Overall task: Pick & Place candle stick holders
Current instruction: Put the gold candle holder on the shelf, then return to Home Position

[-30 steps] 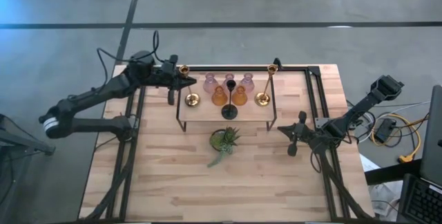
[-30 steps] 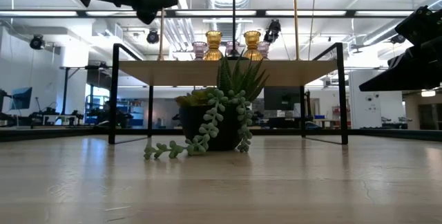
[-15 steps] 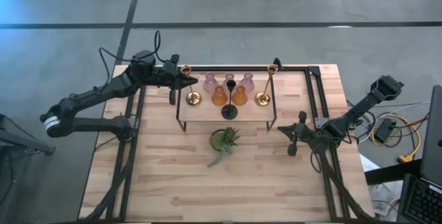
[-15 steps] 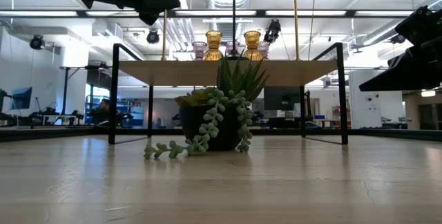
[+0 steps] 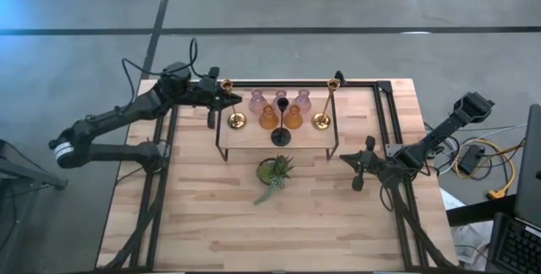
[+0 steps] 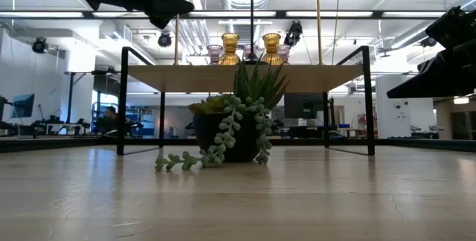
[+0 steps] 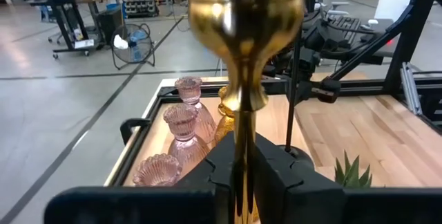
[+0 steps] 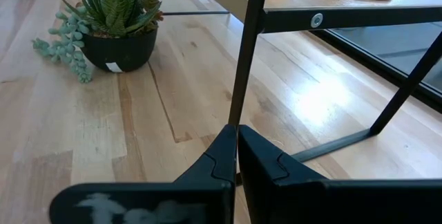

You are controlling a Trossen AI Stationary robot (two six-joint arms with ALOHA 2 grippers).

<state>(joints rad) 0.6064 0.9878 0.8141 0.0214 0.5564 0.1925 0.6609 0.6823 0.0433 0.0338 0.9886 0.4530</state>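
On a black-framed shelf (image 5: 304, 137) with a wooden top stand several candle stick holders. There are three pale pink (image 5: 257, 101), two amber (image 5: 268, 118), one black (image 5: 280, 135) and two brass. The right brass holder (image 5: 322, 120) stands free on its round base. My left gripper (image 5: 223, 98) is at the shelf's left end, shut on the left brass holder (image 7: 242, 16), just under its cup. My right gripper (image 5: 343, 160) is shut and empty, low over the table beside the shelf's right front leg (image 8: 243, 79). My left gripper pinches the left brass holder's slim stem (image 7: 241, 144) between its two fingers, a little below the cup. The fingers come level from the table's left and lie across the upright stem. In the high view the round base (image 5: 236, 122) shows on the shelf top.
A small green potted plant (image 5: 275, 172) stands on the table in front of the shelf, and it also shows in the low view (image 6: 236, 122). Bare wooden table lies toward the near edge. Black rails run along both table sides.
My left gripper has edged a little toward the table's right, and the left brass holder has moved with it. The other holders on the shelf and my right arm have stayed where they were.
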